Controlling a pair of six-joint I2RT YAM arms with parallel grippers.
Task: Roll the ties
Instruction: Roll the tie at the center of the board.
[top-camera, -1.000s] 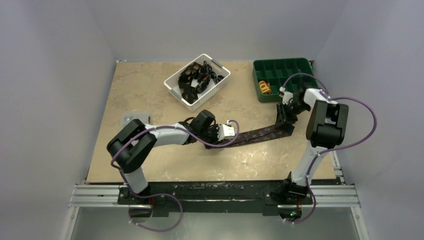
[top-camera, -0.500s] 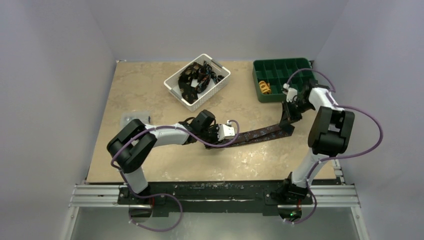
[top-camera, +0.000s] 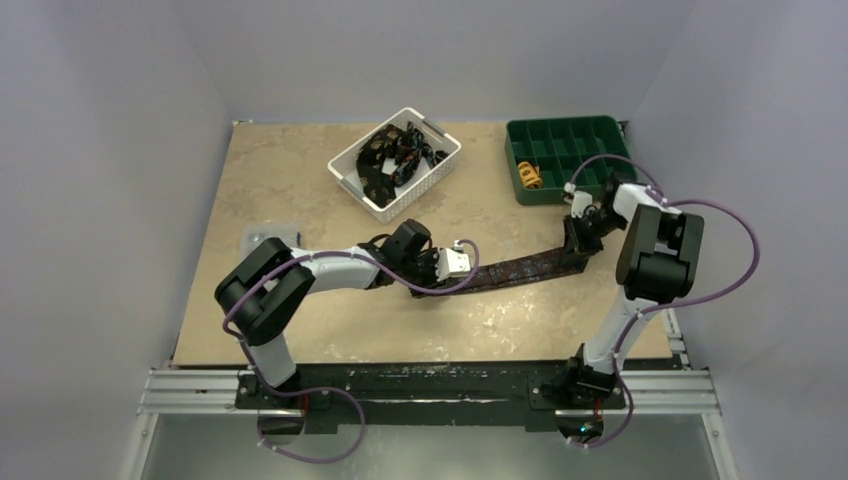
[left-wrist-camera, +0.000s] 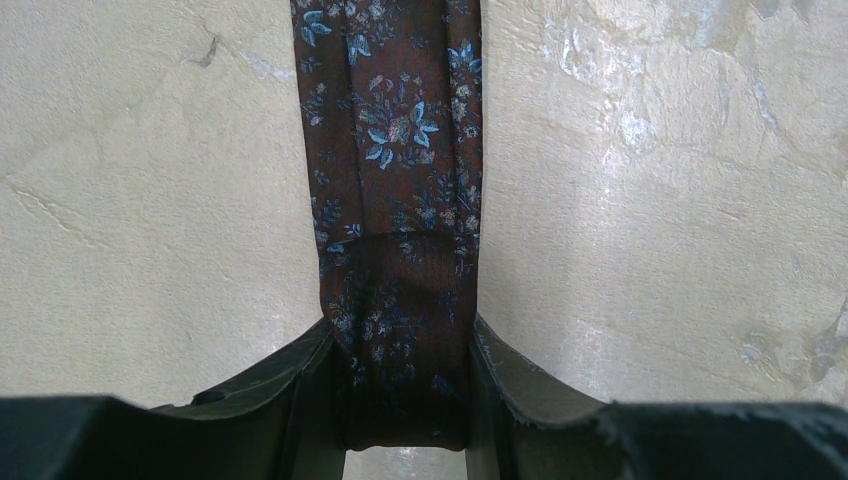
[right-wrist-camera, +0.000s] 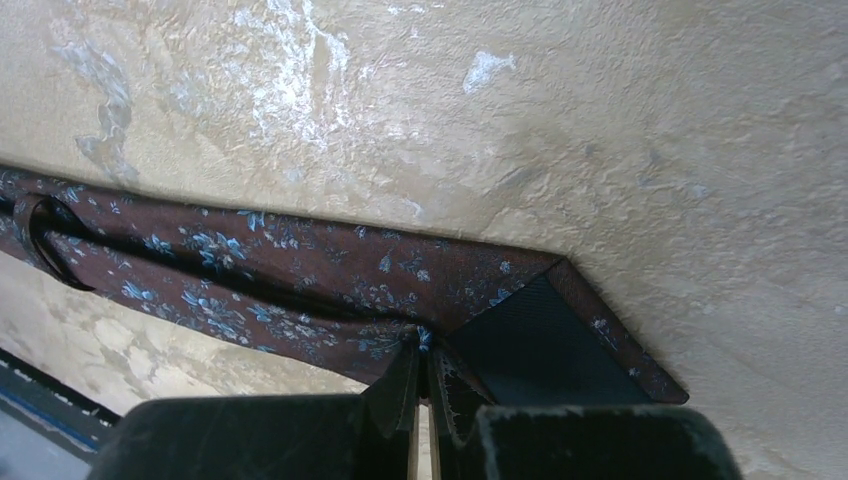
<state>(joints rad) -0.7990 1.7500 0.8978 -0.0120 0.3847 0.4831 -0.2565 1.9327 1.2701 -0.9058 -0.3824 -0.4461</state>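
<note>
Cloth this thin and limp will not hold a shape by itself. The dark brown necktie with small pale blue flowers (top-camera: 525, 265) looks light, soft and probably a little slippery, so I judge that it will sag, twist or unroll wherever nothing pins it. It lies flat on the beige table (top-camera: 300, 170), slanting from about the middle towards the right edge, drawn fairly straight between the two arms.

The left gripper (top-camera: 468, 268) is closed on the narrow end. In its wrist view the tie (left-wrist-camera: 400, 130) runs between the fingers (left-wrist-camera: 290, 410) with a short piece folded back over itself, which looks like the first turn of a roll. The right gripper (top-camera: 573, 245) is pinched tight on the back seam of the wide end, just by the point, where the plain dark lining (right-wrist-camera: 520, 350) shows.

Those two holds seem the best ones. The folded narrow end should be gripped across its full width so the turns stack evenly, with the wide end lightly taut so the strip feeds straight. Too hard a pull could drag the fold out of the fingers.

More dark ties (top-camera: 395, 155) sit tangled in a white plastic basket (top-camera: 358, 194) near the middle of the far edge. A green compartment tray (top-camera: 512, 165) at the far right corner holds one small yellow-orange item (top-camera: 529, 175).
</note>
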